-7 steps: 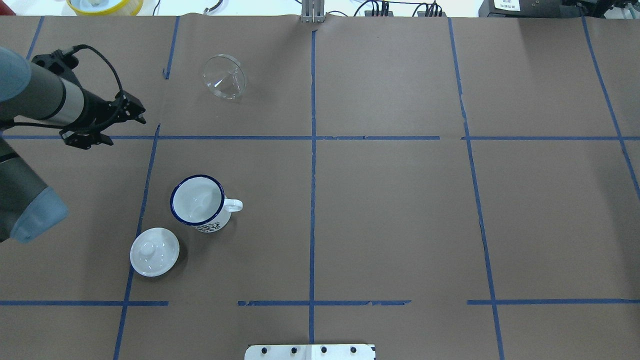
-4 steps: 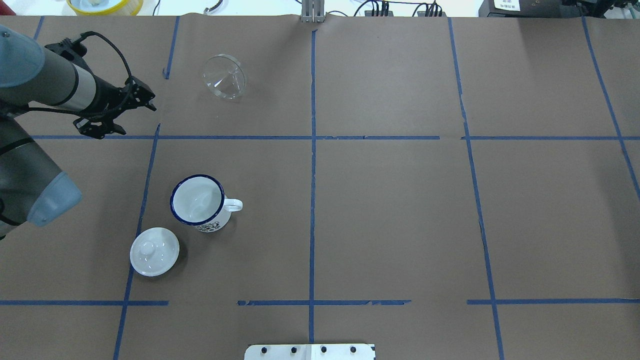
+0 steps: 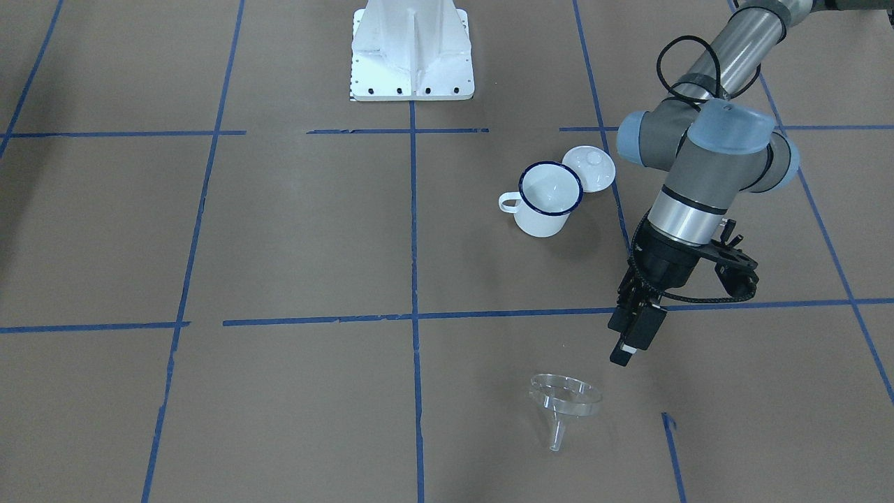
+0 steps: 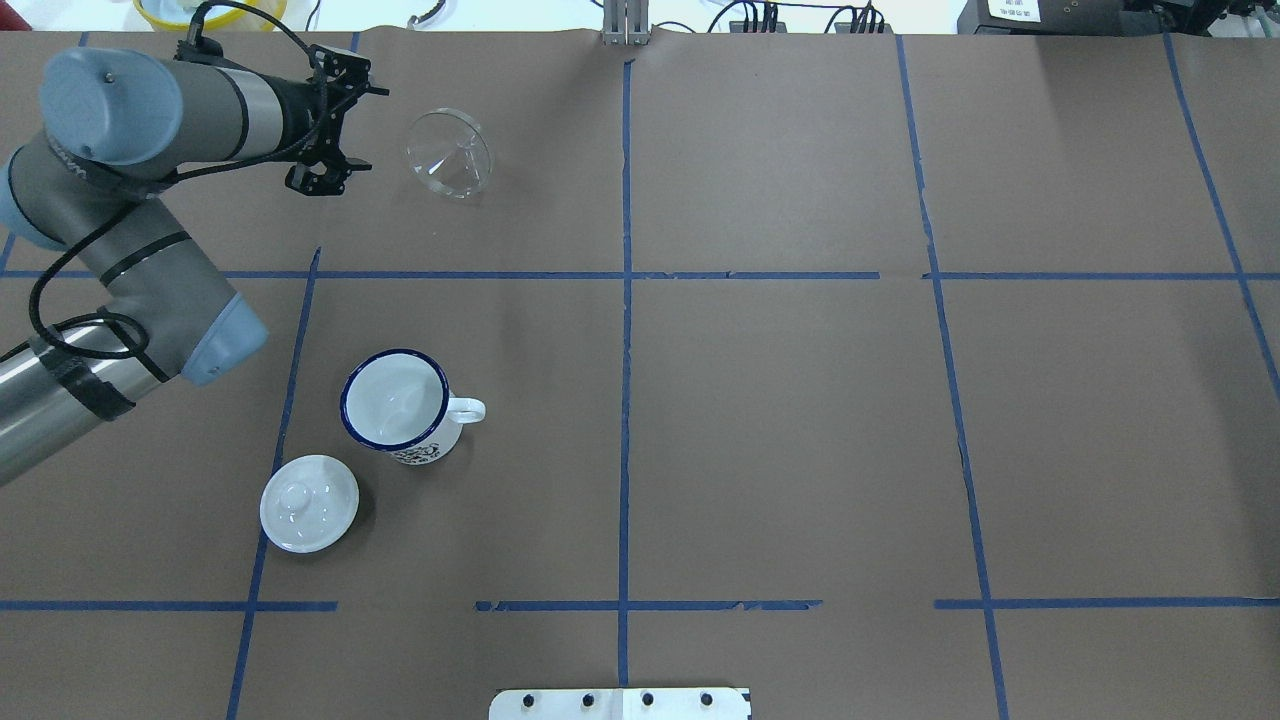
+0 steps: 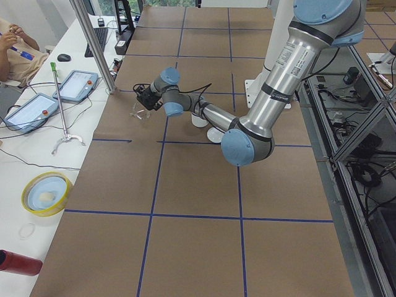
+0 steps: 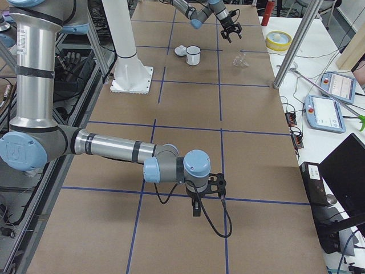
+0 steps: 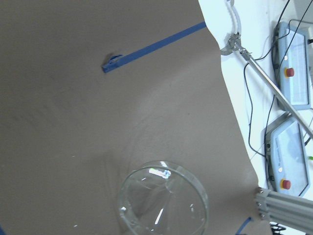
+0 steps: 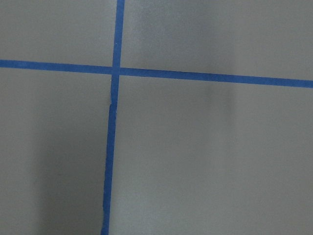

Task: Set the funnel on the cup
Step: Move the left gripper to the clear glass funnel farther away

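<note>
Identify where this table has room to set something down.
Right of the centre blue tape line, the overhead view shows bare paper. Crowding lies left: white enamel mug beside round white knobbed lid, transparent plastic funnel farther back.

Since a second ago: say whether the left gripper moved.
Yes. The left gripper moved from the horizontal tape line up the overhead view, toward the funnel.

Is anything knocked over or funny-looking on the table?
Yes. The clear funnel is tipped on its side on the brown paper, with its spout sticking out sideways instead of pointing down. The cup stands upright, and a white lid lies beside it.
</note>
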{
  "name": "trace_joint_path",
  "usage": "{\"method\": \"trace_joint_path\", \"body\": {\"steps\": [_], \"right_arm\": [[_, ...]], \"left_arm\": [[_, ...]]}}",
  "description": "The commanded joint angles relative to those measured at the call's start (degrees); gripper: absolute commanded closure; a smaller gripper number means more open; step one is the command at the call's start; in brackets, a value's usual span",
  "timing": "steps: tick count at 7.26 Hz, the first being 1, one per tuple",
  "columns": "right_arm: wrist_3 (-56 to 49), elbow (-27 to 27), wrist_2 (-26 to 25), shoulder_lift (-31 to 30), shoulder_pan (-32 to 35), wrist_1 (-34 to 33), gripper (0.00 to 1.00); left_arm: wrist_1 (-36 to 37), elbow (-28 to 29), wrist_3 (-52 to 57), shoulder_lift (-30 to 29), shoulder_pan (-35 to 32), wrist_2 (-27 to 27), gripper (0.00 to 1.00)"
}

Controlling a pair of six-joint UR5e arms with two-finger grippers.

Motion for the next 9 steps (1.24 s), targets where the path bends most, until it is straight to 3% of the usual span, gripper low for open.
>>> {"method": "trace_joint_path", "body": {"steps": [1, 4, 9], "right_arm": [[-0.02, -0.04, 0.06, 0.00, 0.00, 0.00, 0.00], [-0.02, 0.05, 0.06, 0.00, 0.00, 0.00, 0.00], [-0.02, 0.05, 0.06, 0.00, 0.00, 0.00, 0.00]], "left_arm": [[-3.84, 6.41, -6.77, -4.06, 2.34, 7.54, 0.11], [-6.02, 9.83, -8.80, -4.68, 4.11, 10.01, 0.05], [-10.79, 18.98, -9.41, -9.42, 4.02, 12.38, 0.11]]}}
